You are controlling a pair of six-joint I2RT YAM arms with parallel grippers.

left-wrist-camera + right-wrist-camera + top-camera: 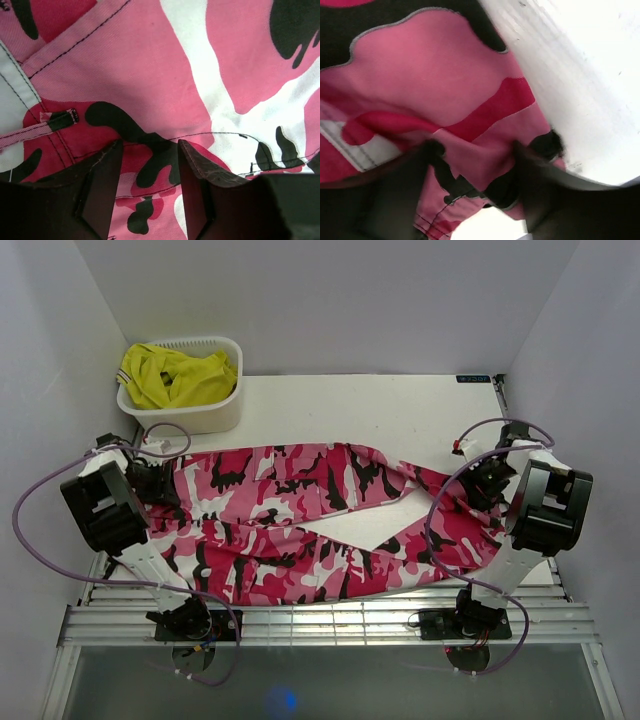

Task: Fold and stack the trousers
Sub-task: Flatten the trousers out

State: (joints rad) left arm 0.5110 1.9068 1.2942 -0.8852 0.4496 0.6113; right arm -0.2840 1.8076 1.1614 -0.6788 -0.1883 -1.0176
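The pink, white, dark red and black camouflage trousers (300, 510) lie spread across the table, waist at the left and both legs running right. My left gripper (165, 483) hovers low over the waist end. In the left wrist view it (150, 145) is open, with flat cloth (150, 65) and a belt loop beneath it. My right gripper (480, 483) is at the leg ends on the right. In the right wrist view it (472, 155) is blurred, its fingers wide apart astride a raised fold of the hem (445, 80).
A white basket (225, 410) holding a plain yellow garment (175, 375) stands at the back left. Bare white table (400, 410) lies behind the trousers. A slatted metal rail (330, 620) runs along the near edge. Walls close in on both sides.
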